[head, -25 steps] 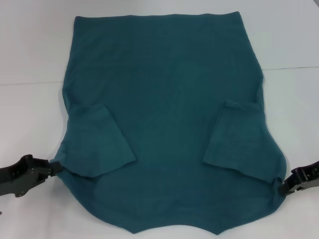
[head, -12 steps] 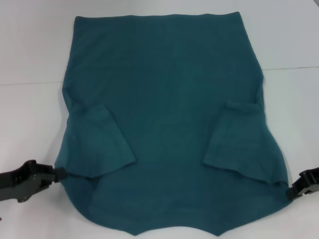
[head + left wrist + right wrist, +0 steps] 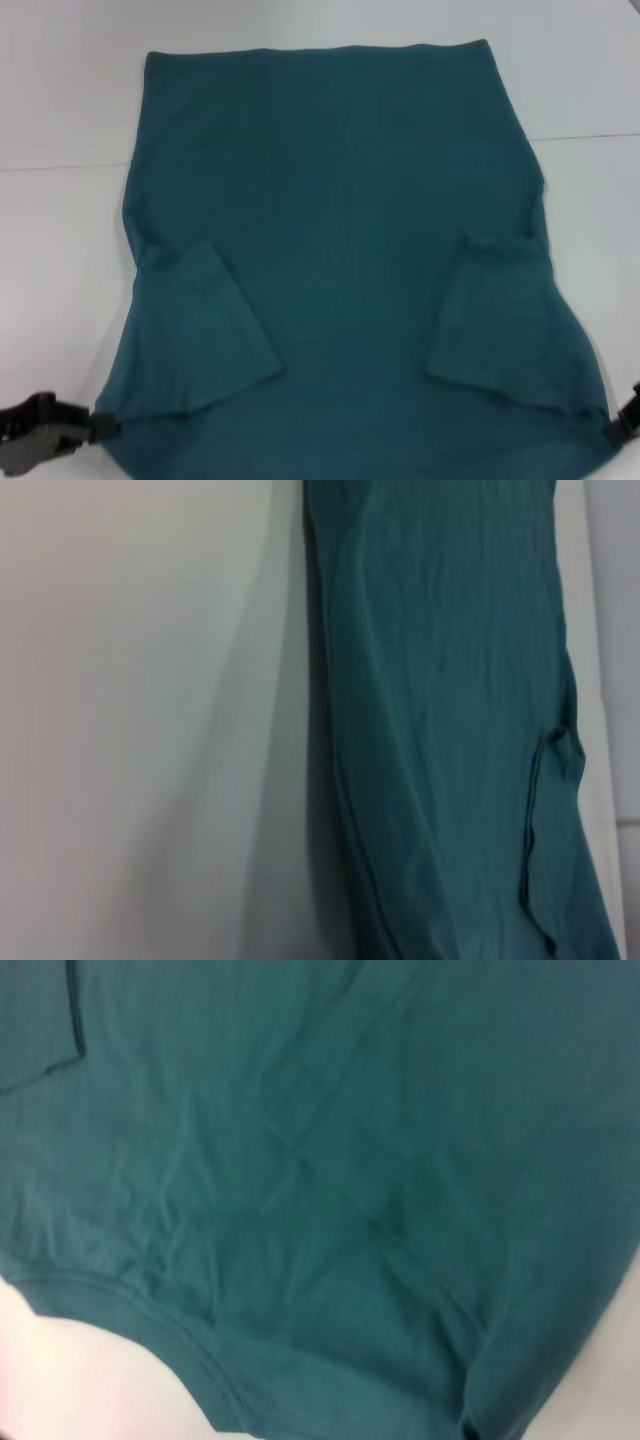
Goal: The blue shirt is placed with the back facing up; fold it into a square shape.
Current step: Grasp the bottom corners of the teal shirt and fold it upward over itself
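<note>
The blue shirt (image 3: 340, 230) lies spread back up on the white table (image 3: 60, 250), with no lettering showing. Both short sleeves are folded inward onto the back, one at the left (image 3: 200, 335) and one at the right (image 3: 500, 325). My left gripper (image 3: 100, 428) pinches the shirt's near left corner at the bottom left of the head view. My right gripper (image 3: 615, 432) pinches the near right corner at the frame's right edge. The near end of the shirt runs out of the bottom of the head view. The left wrist view shows the shirt's side (image 3: 450, 730). The right wrist view shows its fabric and neckline (image 3: 330, 1180).
The white table top (image 3: 140, 720) surrounds the shirt on both sides and beyond its far hem (image 3: 320, 48). A thin seam line (image 3: 60, 168) crosses the table behind the shirt's middle.
Both grippers have moved toward me and lower in the head view, carrying the shirt's near corners. The near part of the shirt now looks larger and reaches past the bottom edge.
</note>
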You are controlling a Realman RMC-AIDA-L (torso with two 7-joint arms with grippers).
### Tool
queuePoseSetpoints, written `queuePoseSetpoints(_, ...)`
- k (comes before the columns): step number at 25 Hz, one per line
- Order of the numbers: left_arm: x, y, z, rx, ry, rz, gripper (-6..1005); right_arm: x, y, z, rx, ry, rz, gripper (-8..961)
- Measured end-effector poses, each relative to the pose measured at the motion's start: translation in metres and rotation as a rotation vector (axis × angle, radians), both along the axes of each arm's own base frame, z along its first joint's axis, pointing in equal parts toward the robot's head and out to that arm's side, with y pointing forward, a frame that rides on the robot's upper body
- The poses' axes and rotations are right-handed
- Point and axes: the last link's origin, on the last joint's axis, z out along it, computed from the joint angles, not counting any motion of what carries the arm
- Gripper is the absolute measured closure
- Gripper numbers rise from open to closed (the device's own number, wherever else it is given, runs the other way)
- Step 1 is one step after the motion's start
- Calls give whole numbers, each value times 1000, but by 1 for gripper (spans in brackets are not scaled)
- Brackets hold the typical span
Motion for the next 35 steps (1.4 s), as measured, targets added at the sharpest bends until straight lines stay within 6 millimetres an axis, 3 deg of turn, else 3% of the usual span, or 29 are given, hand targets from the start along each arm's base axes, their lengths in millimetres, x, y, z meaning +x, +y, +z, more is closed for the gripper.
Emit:
queuePoseSetpoints(9,-7,-35,8,-122,18,7,958,6,-24,-2,-87,27,-40,906)
queuePoseSetpoints(12,-4,-37,11,-125,-4,-14,957,9,-26,2,-61,52,-37,906)
queuePoseSetpoints(15,5,-24,17,-73,-57,-59,957,6,-16,9,32,121,5,906)
queuePoseSetpoints(20,27,17,20,-30,-108,-89,956,-6,13,19,242,222,73,906)
queuePoseSetpoints(31,66,107,19,101,-27,-76,954,-1,56,32,596,295,21,906)
queuePoseSetpoints(35,73,122,20,142,-7,-74,953,0,68,35,675,268,28,907)
